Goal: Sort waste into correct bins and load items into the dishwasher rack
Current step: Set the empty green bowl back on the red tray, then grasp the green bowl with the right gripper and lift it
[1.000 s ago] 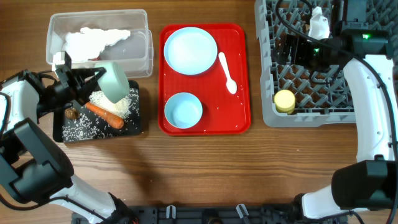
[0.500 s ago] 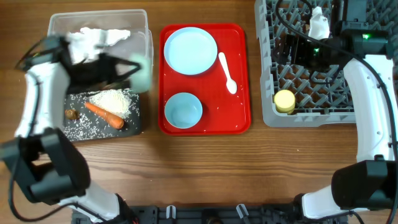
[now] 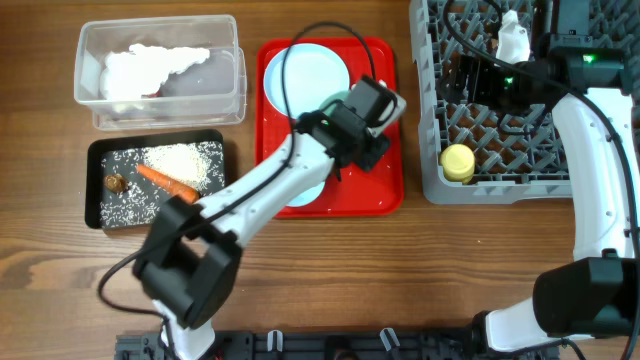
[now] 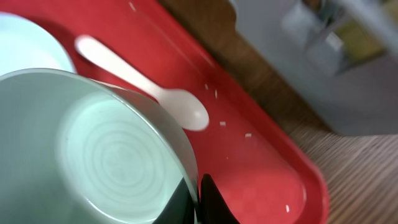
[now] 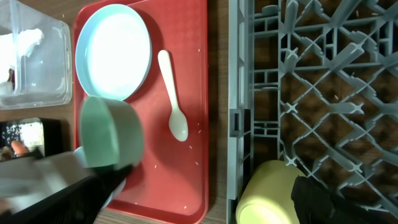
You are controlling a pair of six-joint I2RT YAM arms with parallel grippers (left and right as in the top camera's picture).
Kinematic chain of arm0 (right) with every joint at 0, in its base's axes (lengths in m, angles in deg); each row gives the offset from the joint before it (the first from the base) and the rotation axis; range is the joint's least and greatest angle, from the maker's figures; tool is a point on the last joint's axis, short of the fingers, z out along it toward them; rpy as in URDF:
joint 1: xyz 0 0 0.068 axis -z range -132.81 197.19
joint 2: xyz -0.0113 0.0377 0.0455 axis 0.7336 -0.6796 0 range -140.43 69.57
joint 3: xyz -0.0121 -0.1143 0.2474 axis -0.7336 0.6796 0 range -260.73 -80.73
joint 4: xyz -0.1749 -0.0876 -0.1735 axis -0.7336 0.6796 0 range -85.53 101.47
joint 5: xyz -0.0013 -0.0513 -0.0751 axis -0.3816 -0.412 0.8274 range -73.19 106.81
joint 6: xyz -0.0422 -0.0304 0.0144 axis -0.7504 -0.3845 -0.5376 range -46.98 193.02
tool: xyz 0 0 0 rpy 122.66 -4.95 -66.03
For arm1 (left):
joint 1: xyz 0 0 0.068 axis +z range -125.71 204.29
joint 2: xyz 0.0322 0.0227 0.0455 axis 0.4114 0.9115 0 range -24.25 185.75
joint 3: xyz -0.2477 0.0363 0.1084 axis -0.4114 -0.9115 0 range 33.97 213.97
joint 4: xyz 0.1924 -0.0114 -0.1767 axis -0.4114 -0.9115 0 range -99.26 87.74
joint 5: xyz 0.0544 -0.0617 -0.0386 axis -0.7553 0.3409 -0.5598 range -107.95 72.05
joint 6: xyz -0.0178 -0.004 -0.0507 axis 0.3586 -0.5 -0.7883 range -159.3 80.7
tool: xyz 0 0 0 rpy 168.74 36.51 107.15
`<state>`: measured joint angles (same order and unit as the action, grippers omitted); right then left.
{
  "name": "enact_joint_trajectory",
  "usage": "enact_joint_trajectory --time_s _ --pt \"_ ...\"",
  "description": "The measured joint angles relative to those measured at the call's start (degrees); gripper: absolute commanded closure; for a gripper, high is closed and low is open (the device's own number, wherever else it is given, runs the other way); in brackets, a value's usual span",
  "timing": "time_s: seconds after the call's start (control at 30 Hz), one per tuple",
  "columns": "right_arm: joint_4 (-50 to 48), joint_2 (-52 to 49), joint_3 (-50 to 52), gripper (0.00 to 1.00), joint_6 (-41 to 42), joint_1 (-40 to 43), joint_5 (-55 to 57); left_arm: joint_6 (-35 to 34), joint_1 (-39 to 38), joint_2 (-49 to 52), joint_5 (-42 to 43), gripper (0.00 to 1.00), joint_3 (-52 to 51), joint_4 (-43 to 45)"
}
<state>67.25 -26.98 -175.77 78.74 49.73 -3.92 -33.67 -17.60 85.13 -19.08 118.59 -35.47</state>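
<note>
The left jaws pinch the green bowl (image 5: 112, 140) by its rim above the tray (image 5: 193, 186), the rack (image 5: 235, 124) lying to its right; the right jaws are open.

Two bowls (image 5: 112, 140), one plate (image 3: 305, 78), one spoon (image 5: 173, 99), one cup (image 3: 458, 163).

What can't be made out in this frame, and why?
- white spoon: hidden under the left arm in the overhead view; the wrist views show it on the red tray.
- light-blue bowl: mostly covered by that arm overhead.
- right tool: only a dark finger at the right wrist view's bottom edge; the jaws are open.
- brown lump in the black tray: too small overhead to identify.
</note>
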Motion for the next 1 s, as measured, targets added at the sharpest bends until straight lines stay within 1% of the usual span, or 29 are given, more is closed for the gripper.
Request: enact_joint_trajectory --time_s 0.07,0.23,0.3,0.33,0.37,0.4,0.53,0.6,0.63,0.67,0.7,0.73,0.8,0.83,0.9,0.97,1.0 --pt "0.00 0.00 0.00 0.00 0.00 0.00 0.00 0.00 -1.62 2.84 -0.74 0.96 0.00 0.02" --pt "0.00 0.00 0.00 0.00 0.00 0.00 0.00 0.00 -4.37 3.13 -0.98 0.96 0.00 -0.28" --pt "0.00 0.00 0.00 0.00 0.00 0.00 0.00 0.00 -4.68 3.13 -0.98 0.87 0.00 -1.31" --pt "0.00 0.00 0.00 0.00 0.00 0.00 0.00 -0.07 -4.68 3.13 -1.01 0.79 0.00 -1.46" --pt "0.00 0.00 0.00 0.00 0.00 0.00 0.00 -0.74 -4.68 3.13 -1.01 0.65 0.00 -1.88" --pt "0.00 0.00 0.00 0.00 0.00 0.00 0.00 -1.36 -4.68 3.13 -1.05 0.59 0.00 -2.62" --pt "-0.31 0.00 0.00 0.00 0.00 0.00 0.00 -2.36 -4.68 3.13 -1.20 0.59 0.00 -5.01" --pt "-0.74 0.00 0.00 0.00 0.00 0.00 0.00 -4.00 -4.57 3.10 -1.18 0.55 0.00 -5.03" --pt "-0.85 0.00 0.00 0.01 0.00 0.00 0.00 -5.03 -4.46 2.99 -1.18 0.50 0.00 -5.14" --pt "-1.14 0.00 0.00 0.00 0.00 0.00 0.00 -6.10 -4.20 2.67 -1.18 0.44 0.00 -5.27" --pt "-1.33 0.00 0.00 0.00 0.00 0.00 -0.02 -8.09 -3.32 1.03 -1.18 0.30 -0.02 -5.42" --pt "-1.62 0.00 0.02 0.00 0.00 0.00 -0.28 -9.77 -1.84 -2.14 -1.20 0.19 -0.02 -5.38" --pt "-3.52 0.00 0.02 0.00 0.00 0.00 -2.21 -13.05 1.68 -8.70 -1.07 0.11 -0.02 -5.14" --pt "-5.38 0.00 0.02 0.00 0.00 -0.35 -2.99 -14.47 3.96 -11.87 -1.14 0.00 -0.02 -5.01" --pt "-6.82 0.00 0.02 0.01 0.00 -1.75 -3.43 -16.26 9.68 -17.31 -1.16 0.00 0.00 -4.72" --pt "-8.28 -0.50 0.02 0.02 0.11 -5.11 -3.13 -17.62 14.14 -19.54 -1.53 0.00 0.00 -4.72" --pt "-8.76 -2.29 0.00 0.09 0.72 -8.68 -1.79 -18.84 16.13 -19.71 -1.57 0.00 0.00 -4.76"
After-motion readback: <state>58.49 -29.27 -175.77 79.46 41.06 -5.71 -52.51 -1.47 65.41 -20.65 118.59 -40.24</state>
